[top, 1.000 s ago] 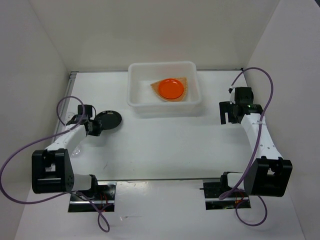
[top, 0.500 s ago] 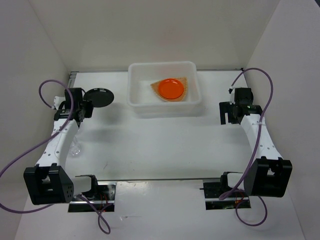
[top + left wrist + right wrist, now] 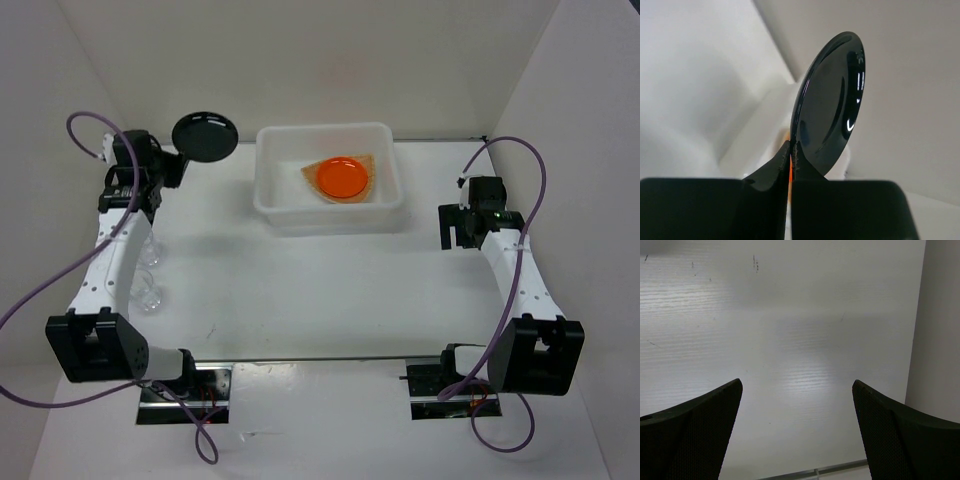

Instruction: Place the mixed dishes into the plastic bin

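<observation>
**Two dishes in, black plate (image 3: 205, 135) up next**

Left fingers (image 3: 771, 169) are clenched on the black plate's rim, holding it in the air just left of the bin (image 3: 265, 172). The bin lies to its right, with room beside the orange plate (image 3: 342, 177) on the woven plate (image 3: 309, 173). Right fingers (image 3: 690, 430) gape, holding nothing. Clear cups (image 3: 150, 297) wait on the surface (image 3: 320, 290).

Lab: white-walled test enclosure (image 3: 300, 60)

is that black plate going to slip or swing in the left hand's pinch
Probably stiff: the black plate shows no sag though the left hand pinches only its rim. Its glossy surface looks slippery, so it may pivot or slide. Likely light, being thin.
</observation>
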Available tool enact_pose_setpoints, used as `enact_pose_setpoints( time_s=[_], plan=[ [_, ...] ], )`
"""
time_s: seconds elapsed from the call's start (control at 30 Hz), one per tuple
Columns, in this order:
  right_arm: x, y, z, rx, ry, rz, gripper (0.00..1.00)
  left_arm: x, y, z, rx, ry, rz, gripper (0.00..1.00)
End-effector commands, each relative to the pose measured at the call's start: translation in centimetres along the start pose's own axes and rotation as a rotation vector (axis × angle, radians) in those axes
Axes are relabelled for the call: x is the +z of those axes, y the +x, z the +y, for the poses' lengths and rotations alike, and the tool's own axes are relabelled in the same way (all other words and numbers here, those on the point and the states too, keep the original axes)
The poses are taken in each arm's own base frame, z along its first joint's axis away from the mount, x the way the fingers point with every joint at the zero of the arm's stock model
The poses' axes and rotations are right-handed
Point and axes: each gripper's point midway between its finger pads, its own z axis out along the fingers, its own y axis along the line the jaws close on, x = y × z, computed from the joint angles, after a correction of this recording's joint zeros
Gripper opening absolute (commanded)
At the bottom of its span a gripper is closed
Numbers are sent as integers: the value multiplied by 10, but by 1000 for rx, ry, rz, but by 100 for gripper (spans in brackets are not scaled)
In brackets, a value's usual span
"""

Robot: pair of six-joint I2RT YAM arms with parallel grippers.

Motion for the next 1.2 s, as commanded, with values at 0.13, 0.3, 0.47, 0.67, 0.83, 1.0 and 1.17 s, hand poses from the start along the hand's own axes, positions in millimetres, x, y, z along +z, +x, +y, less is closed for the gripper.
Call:
enact_pose_setpoints(
  time_s=[0.13, 0.3, 0.47, 0.67, 0.83, 1.0, 1.17],
  plan=[
    [-6, -15, -5, 19, 25, -75, 95, 47, 63, -81, 158, 292, 270, 0],
    [-9, -19, -5, 22, 27, -93, 95, 81, 135, -105, 274, 339, 437, 0],
    [-12, -17, -6, 24, 29, -102, 95, 105, 193, -116, 348, 332, 531, 0],
    [-14, -21, -7, 27, 31, -120, 95, 131, 246, -112, 361, 314, 630, 0],
    [-14, -21, -7, 27, 31, -120, 95, 154, 290, -95, 352, 269, 721, 0],
    [-14, -21, -7, 27, 31, -120, 95, 177, 321, -74, 369, 202, 781, 0],
    [-12, -17, -6, 25, 30, -111, 95, 194, 346, -48, 278, 151, 868, 0]
  ],
)
